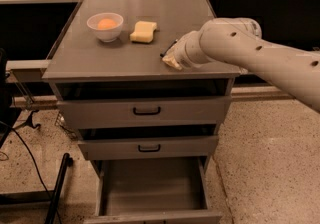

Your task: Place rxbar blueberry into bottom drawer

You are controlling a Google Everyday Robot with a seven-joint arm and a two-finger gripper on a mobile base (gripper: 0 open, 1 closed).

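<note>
My gripper [171, 61] is down at the cabinet's top, near its front right part, at the end of the thick white arm that comes in from the right. A thin dark sliver [168, 49] shows just behind the gripper; it looks like the rxbar blueberry's edge, and the rest is hidden by the gripper. The bottom drawer [150, 190] is pulled out below, with a plain grey interior and nothing in it.
A white bowl [105, 26] with an orange thing in it and a yellow sponge [143, 32] stand at the back of the cabinet top [100, 58]. Two shallower drawers with black handles [146, 111] are slightly open. Black cables and a pole lie on the floor at left.
</note>
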